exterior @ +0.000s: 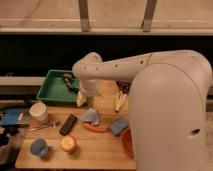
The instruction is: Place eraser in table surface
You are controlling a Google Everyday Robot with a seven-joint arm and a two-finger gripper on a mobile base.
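Lying flat on the table surface (97, 150) is the eraser (68, 124), but the job does not look done to me yet. The gripper (81, 98) hangs apart from it, by the green tray (52, 89). The claw is open and not holding anything.

1. Claw (82, 96): hangs below the wrist at the right corner of the green tray (50, 89), over the back of the table (100, 152). It shows only as a pale yellowish blur, and its lower end cannot be separated from the tray rim.
2. Tray contents (68, 80): dark tangled shapes, not identifiable, partly covered by the arm (115, 67).
3. Table: the right portion is hidden behind the robot's white body (170, 115), which is itself cut off by the right and bottom edges.
4. Orange bowl (125, 142): only its left part shows.
5. Dark item (123, 86): mostly concealed below the arm.
6. Blue object (12, 118): runs off the left edge.
7. Thin item (44, 127): too small to identify.
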